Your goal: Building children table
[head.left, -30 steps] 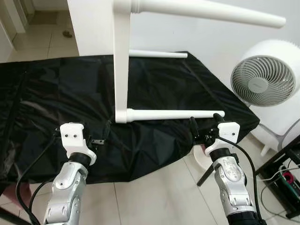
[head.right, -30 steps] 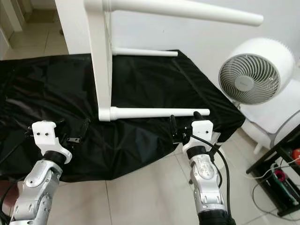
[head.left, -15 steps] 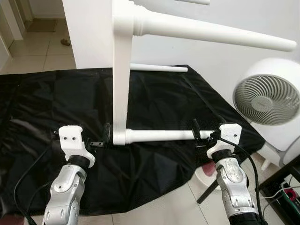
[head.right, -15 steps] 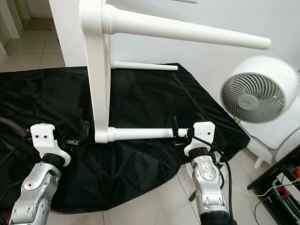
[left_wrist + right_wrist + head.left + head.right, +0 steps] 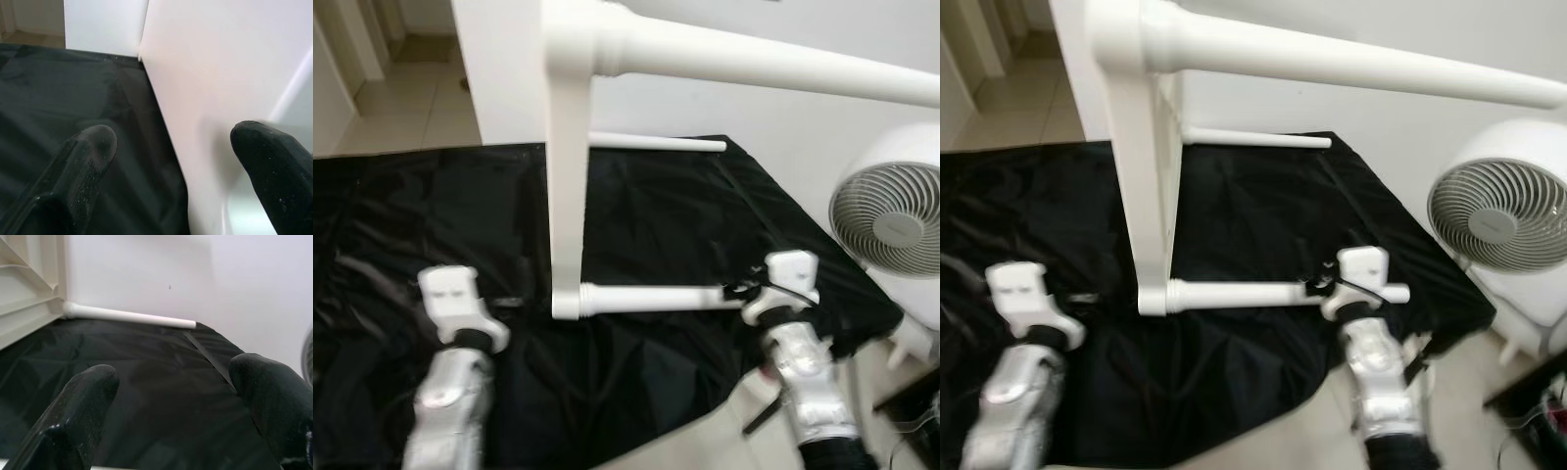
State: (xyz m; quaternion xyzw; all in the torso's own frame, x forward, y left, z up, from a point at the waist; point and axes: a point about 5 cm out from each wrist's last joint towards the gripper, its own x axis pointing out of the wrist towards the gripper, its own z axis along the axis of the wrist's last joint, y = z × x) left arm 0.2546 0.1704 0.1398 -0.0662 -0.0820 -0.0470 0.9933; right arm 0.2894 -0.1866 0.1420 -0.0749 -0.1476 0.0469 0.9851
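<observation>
The left gripper point(image 5: 171, 161) hovered wide open beside the table point(image 5: 566, 196), which stood on its side on the black sheet point(image 5: 431, 215). The right gripper point(image 5: 171, 396), fingers spread, sat at the lower leg point(image 5: 651, 298) (probably positioning); closing on it seemed next.

black sheet point(image 5: 666, 206) (table point(image 5: 566, 196) atop)
</observation>
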